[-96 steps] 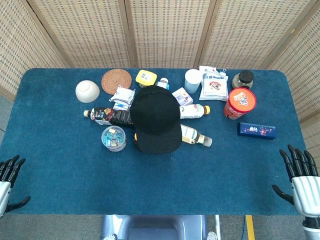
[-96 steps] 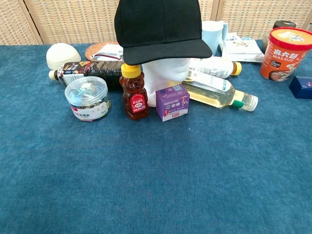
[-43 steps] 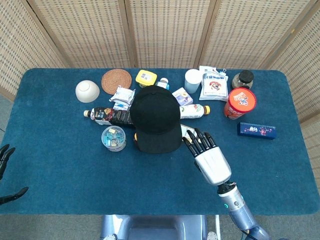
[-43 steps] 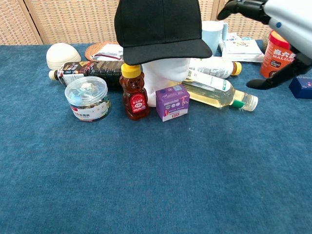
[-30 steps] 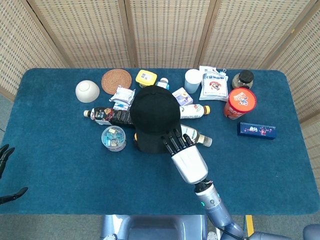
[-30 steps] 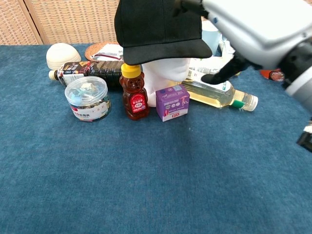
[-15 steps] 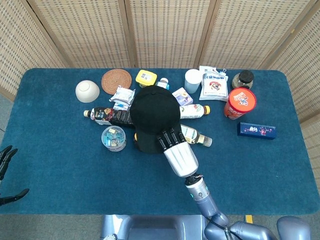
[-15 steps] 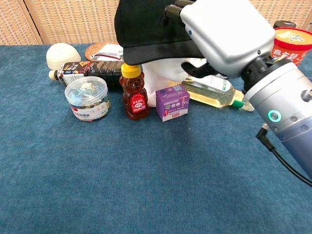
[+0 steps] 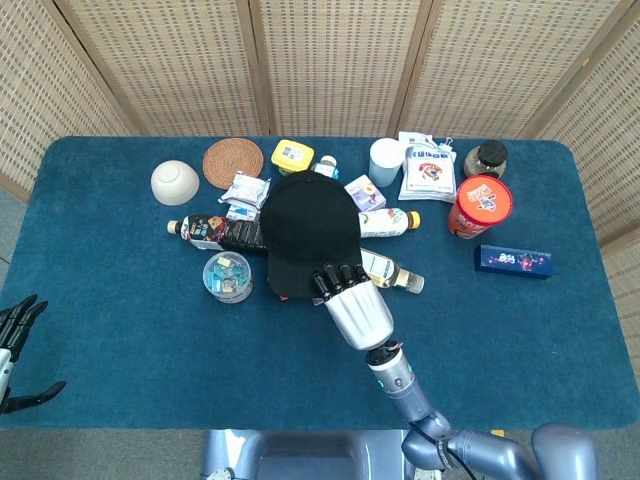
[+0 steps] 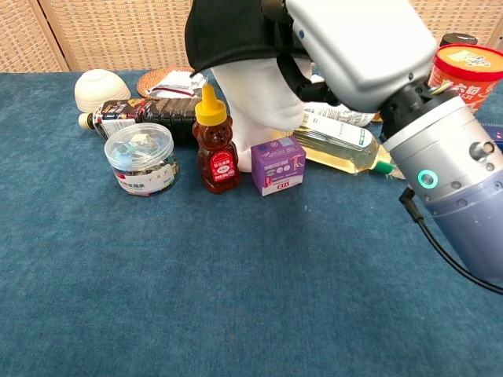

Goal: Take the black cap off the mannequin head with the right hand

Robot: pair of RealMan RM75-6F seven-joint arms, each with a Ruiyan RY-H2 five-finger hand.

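Right hand [image 9: 352, 305] grips the brim of the cap [image 9: 308, 228], its fingers [image 9: 336, 277] hooked over the near edge.

Chest view shows the cap [image 10: 228, 31] tipped up at the front, baring the white mannequin head [image 10: 263, 98] under it, with the hand [image 10: 357, 47] clamped at the brim from the right. Left hand [image 9: 15, 350] sits at the table's [image 9: 120, 330] near-left corner, fingers apart, holding nothing. Around the head: one honey bear [image 10: 217, 141], one purple box [image 10: 278, 166], one clear tub [image 10: 141, 159], three bottles lying flat, one dark [image 9: 215, 232], two pale [image 9: 392, 271] [image 9: 386, 222]. Farther back: one bowl [image 9: 175, 182], one coaster [image 9: 233, 162], one red cup [image 9: 479, 205], one blue box [image 9: 513, 261].
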